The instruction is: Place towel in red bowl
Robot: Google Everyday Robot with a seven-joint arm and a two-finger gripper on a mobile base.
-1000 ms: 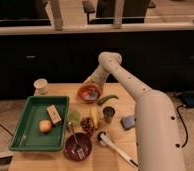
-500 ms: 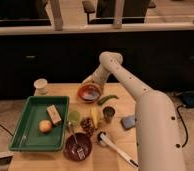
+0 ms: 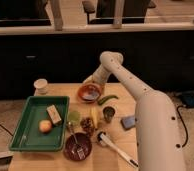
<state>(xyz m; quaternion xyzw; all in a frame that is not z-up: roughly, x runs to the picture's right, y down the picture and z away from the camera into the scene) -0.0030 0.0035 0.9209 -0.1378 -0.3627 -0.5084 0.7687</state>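
Note:
The red bowl (image 3: 89, 92) stands on the wooden table (image 3: 55, 162), near its far edge at the middle. A pale bluish, cloth-like thing (image 3: 91, 93), seemingly the towel, lies inside the bowl. My gripper (image 3: 92, 81) is at the end of the white arm, which reaches in from the lower right. It sits just above the bowl's far rim. It is open and holds none of the cloth.
A green tray (image 3: 20, 142) at the left holds an orange fruit (image 3: 45, 126) and a tan block (image 3: 53, 114). Around the bowl are a white cup (image 3: 40, 86), a green pepper (image 3: 107, 99), a metal cup (image 3: 109, 114), a blue pad (image 3: 127, 122), a dark bowl (image 3: 77, 146) and a white brush (image 3: 115, 148).

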